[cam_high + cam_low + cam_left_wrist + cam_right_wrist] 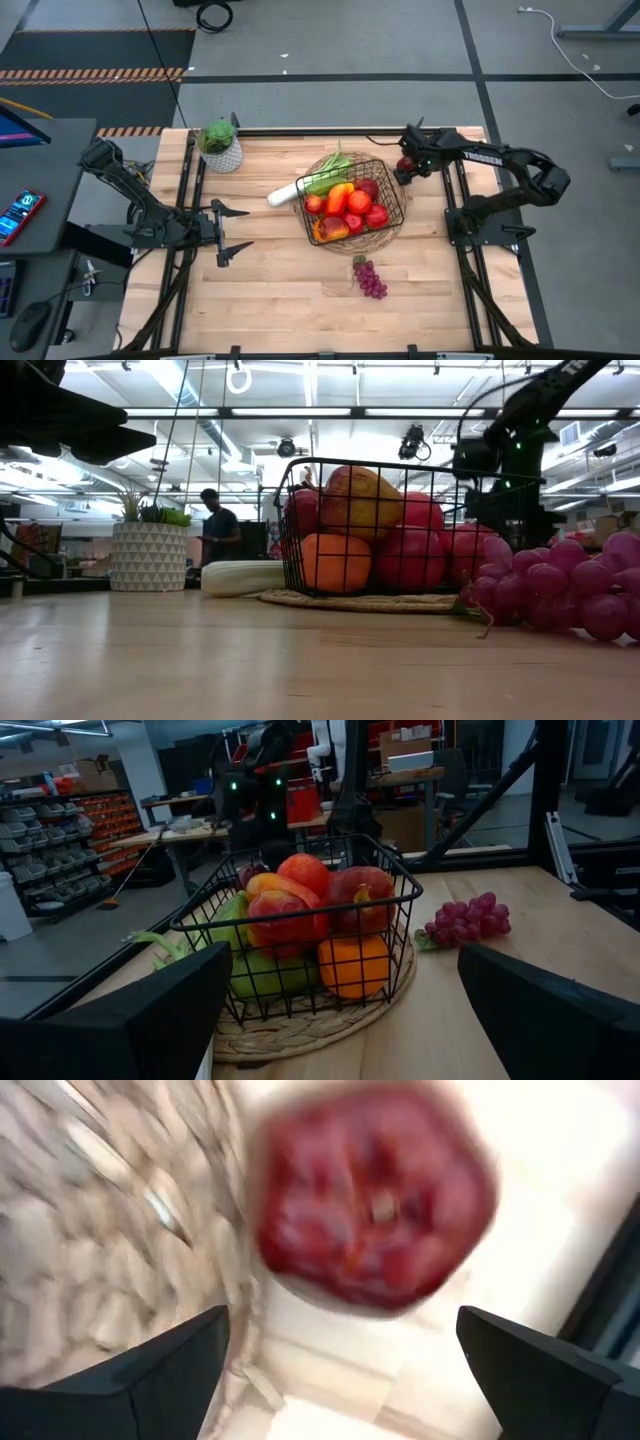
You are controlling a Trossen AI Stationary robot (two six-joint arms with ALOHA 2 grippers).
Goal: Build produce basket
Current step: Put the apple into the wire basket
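The black wire basket [392, 185] stands on a round wicker mat [388, 234] at mid-table. It is piled with red, orange, yellow and green toy produce [300, 915]. A white-and-green leek [285, 194] lies against the basket's left side. Purple grapes [370, 278] lie on the table nearer the front edge. A red apple [404, 163] lies on the table just beyond the mat's far right edge. My right gripper [405, 172] is open right at this apple, which shows blurred ahead of its fingers in the right wrist view [375, 1200]. My left gripper [238, 232] is open and empty, left of the basket.
A potted plant in a white patterned pot [221, 148] stands at the far left of the table. Dark rails [190, 180] run along the table's left and right edges. Bare wood lies in front of the basket, around the grapes. A person [218, 530] stands in the room behind.
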